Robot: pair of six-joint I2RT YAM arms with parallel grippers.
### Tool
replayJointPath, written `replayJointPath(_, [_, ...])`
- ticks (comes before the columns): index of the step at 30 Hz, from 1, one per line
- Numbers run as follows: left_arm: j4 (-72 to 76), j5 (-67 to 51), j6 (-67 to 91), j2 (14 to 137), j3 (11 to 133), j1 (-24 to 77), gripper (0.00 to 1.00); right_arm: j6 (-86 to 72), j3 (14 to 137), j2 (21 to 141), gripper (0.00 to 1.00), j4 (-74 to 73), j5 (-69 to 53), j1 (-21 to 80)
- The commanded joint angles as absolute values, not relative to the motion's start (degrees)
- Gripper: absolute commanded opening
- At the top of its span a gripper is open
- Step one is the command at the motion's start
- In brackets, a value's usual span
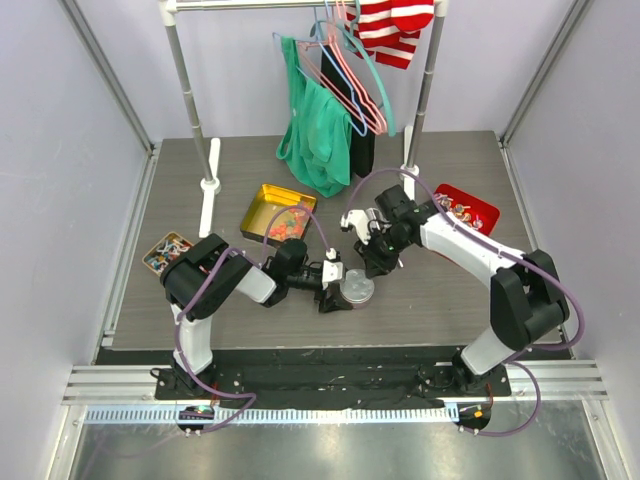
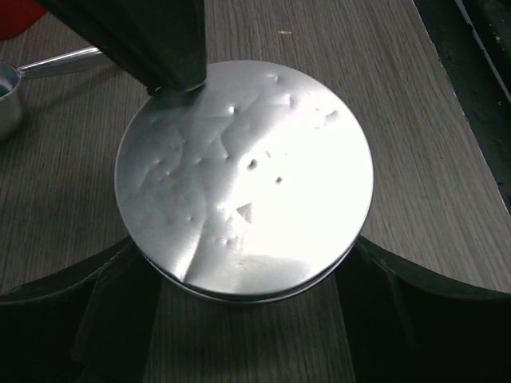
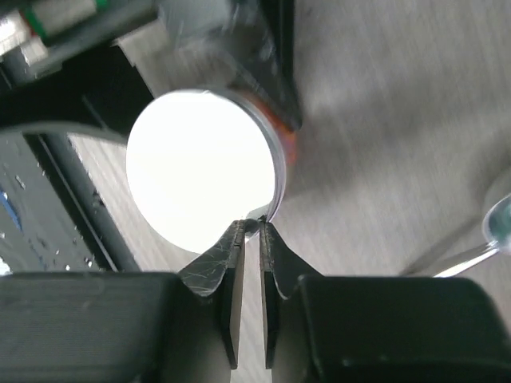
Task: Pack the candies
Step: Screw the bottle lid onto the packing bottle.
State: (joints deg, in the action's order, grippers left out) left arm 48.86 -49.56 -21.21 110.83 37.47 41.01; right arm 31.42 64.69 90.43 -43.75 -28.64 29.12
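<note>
A round silver tin (image 1: 358, 291) stands on the table with its dented lid (image 2: 243, 175) on top. My left gripper (image 1: 340, 288) grips the tin's body from both sides, its jaws (image 2: 246, 259) against the wall. My right gripper (image 1: 379, 264) comes from the far side, and its fingertips (image 3: 251, 225) are pinched on the lid's rim (image 3: 275, 171). A bit of orange (image 3: 288, 148) shows under the lid's edge. The small bright candies (image 1: 287, 219) lie in the larger gold tin (image 1: 258, 206) behind my left gripper.
A metal scoop (image 2: 6, 94) lies just beyond the round tin. A small tin of wrapped candies (image 1: 165, 252) is at the left and a red tray (image 1: 466, 210) at the right. A clothes rack (image 1: 210, 184) with hanging clothes stands at the back.
</note>
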Motion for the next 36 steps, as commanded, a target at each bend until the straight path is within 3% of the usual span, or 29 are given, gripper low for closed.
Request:
replayJointPath(1, [45.2,-45.1,-22.8,110.5,38.3,40.5,0.55,31.1,61.9,86.2,0.18,-49.7,-30.6,29.7])
replayJointPath(14, [44.5,-45.4,-23.1,110.6,38.4,40.5,0.55,30.4,62.4,81.0,0.20,-49.7,-27.6,29.7])
replayJointPath(36, [43.5,-45.5,-23.6,110.7,38.8,40.6,0.54,29.3,76.6,99.2,0.31,-42.1,-34.1,30.1])
